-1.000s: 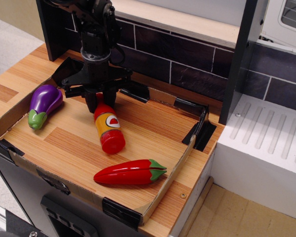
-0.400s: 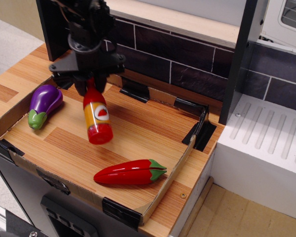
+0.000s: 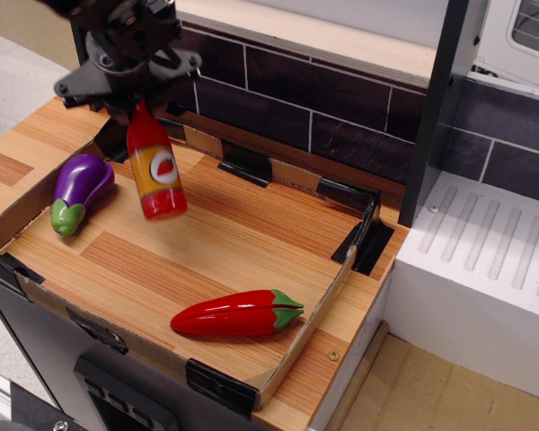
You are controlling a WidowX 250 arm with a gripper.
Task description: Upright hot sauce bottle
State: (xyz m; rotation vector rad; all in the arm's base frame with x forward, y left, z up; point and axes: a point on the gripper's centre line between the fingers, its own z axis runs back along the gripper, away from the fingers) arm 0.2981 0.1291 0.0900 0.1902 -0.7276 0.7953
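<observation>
- We saw a wooden counter [image 3: 36, 135] with a light plank grain, backed by a dark tiled wall [image 3: 341, 112].
- On it lay a shallow cardboard tray [image 3: 310, 314] with low walls and black tape at its corners.
- On the tray's floor, near the left wall, a purple eggplant [image 3: 81, 190] lay on its side, green stem toward the front.
- Near the front right wall a long red chili pepper [image 3: 238, 312] lay flat, its green stem pointing right, well apart from the eggplant.

Red hot sauce bottle [image 3: 154, 167] hangs nearly upright, neck up, above tray
</observation>
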